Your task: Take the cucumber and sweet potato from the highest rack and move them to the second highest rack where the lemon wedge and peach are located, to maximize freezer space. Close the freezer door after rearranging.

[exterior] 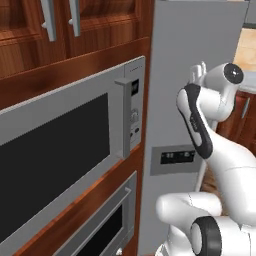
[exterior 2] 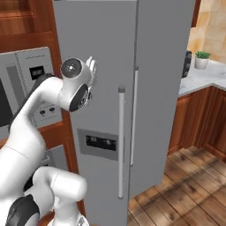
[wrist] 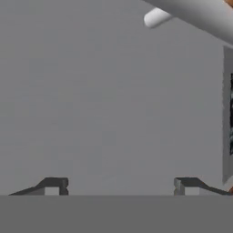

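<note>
The freezer door, a tall grey panel, stands partly open, and the cucumber, sweet potato, lemon wedge, peach and the racks are hidden behind it. My gripper is held close to the flat face of that door, fingers wide apart with nothing between them. From the base it shows as the white hand raised against the upper door, left of the door's long vertical handle. In the hand view the handle crosses the top right corner. The gripper also shows past the arm's elbow.
A dark dispenser panel sits low in the freezer door. The fridge's right door is shut. A built-in oven stack fills the wall to the left. At the right are a counter with a potted plant and wooden floor.
</note>
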